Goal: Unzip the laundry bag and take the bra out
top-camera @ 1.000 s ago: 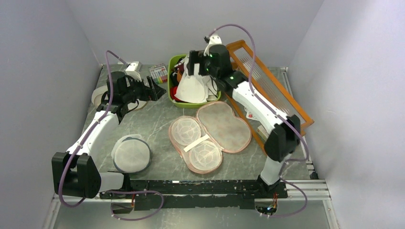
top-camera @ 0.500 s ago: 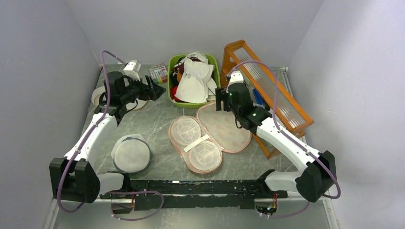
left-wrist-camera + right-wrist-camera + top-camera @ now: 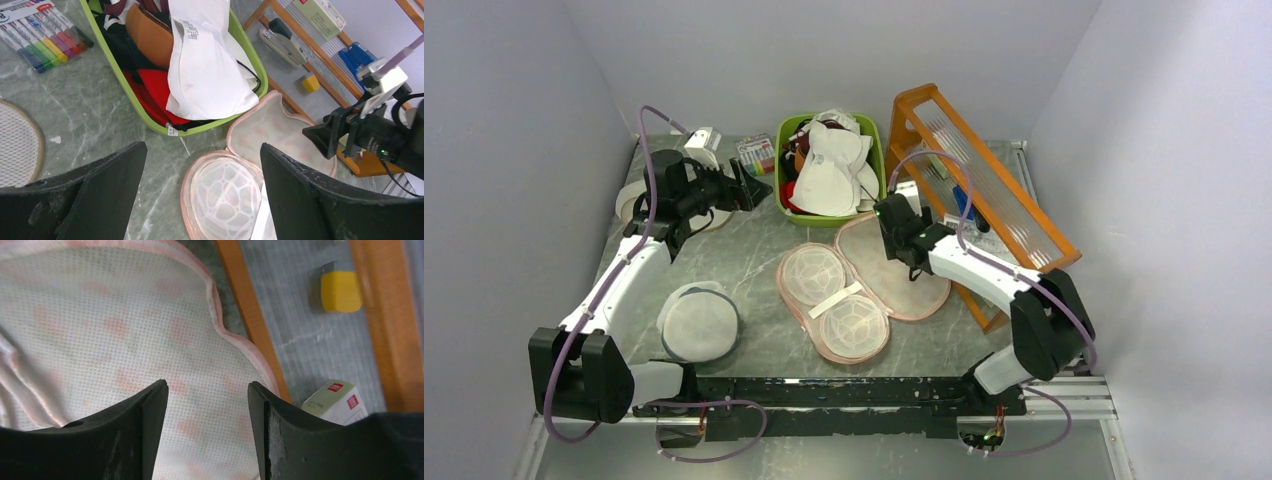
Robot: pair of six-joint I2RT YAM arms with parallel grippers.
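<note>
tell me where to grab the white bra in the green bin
Probably best to pinch the thin edge of the near cup of the bra, coming straight down from above. It lies topmost in the green basket, and the basket's walls would block a sideways approach.

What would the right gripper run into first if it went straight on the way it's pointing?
Most likely the laundry bag: the white lining of its opened half lies straight ahead of the open right gripper. How far off it is remains unclear.
</note>
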